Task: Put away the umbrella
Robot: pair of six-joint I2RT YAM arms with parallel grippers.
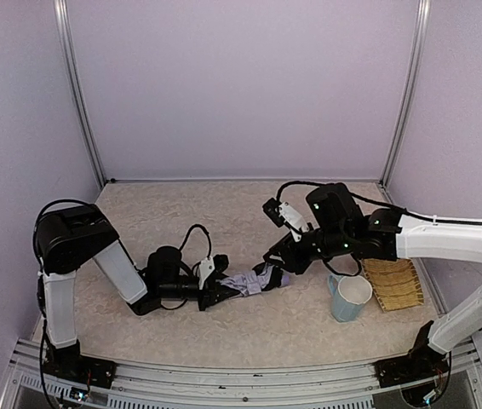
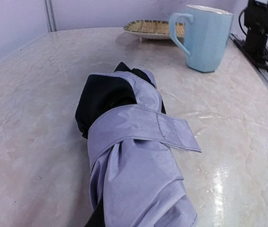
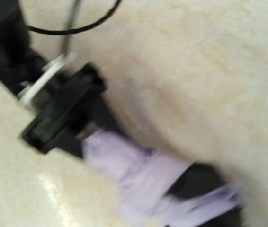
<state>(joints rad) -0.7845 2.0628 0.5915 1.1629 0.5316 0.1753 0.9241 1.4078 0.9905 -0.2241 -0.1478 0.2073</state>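
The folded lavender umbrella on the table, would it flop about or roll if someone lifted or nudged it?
The lavender fabric folding umbrella probably lifts as one bundle, since its strap wraps it, though the loose black folds may sag. Its crumpled, uneven shape likely keeps it from rolling far.

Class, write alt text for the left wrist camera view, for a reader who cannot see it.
A folded lavender umbrella, strap wrapped round it and black lining showing, lies on a pale marbled table. Behind it are a light blue mug and a woven mat.
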